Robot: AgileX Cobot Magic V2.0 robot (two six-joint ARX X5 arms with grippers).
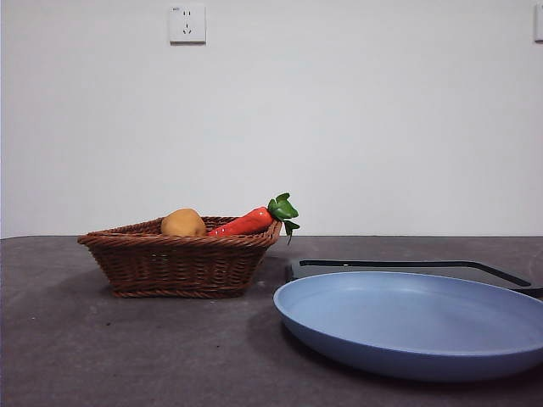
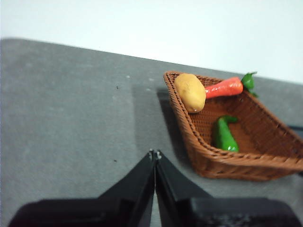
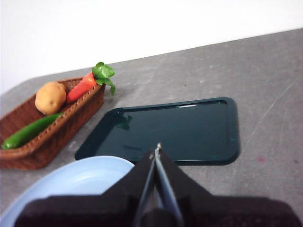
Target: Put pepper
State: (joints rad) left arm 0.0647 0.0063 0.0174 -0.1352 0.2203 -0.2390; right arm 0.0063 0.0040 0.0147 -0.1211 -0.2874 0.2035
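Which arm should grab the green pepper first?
Probably the left. Its hand hangs shut just beside the basket where the pepper lies. The right hand sits farther off, short of the tray, with the plate to its left.

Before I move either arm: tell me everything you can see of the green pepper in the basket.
The pepper is long, slender, glossy dark green, tapering to a point, with a short curved stem at one end. It lies flat on the floor of the brown wicker basket, along one side wall, apart from the potato and the carrot. Nothing grips it. From the front view the basket wall hides it completely.
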